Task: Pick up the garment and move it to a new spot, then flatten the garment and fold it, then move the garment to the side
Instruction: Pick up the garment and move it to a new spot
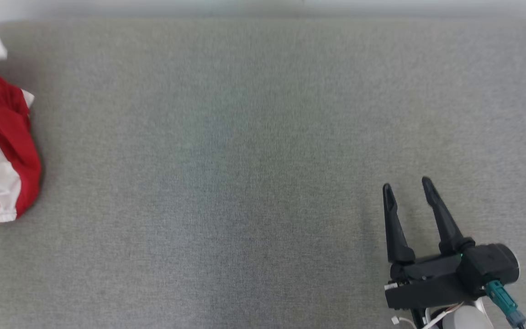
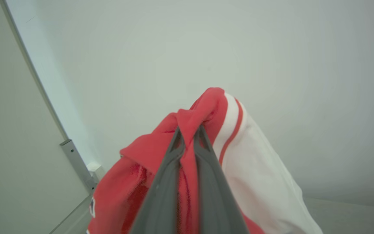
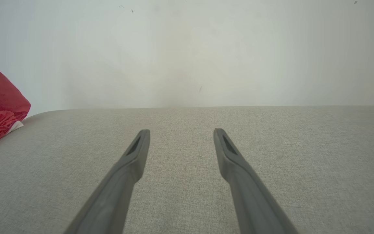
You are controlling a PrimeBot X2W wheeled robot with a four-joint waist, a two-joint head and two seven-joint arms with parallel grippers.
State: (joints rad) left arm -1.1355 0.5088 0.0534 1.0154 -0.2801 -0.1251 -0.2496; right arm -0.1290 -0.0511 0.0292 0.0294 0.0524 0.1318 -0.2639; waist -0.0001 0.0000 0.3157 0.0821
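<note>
Between the fingers of the left pincer, a red fold of the red-and-white garment is clamped tight, with the rest bunched around and below them. Well off to its right, the right pincer stands apart and empty over the grey surface. The grasp looks made; carrying, flattening, folding and setting aside are all left.

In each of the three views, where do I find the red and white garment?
Head view: the garment is at the far left edge, around mid height.
Left wrist view: centre and bottom, pinched in the shut left gripper.
Right wrist view: left edge, around mid height.
Shared landmark: the grey fabric surface.
</note>
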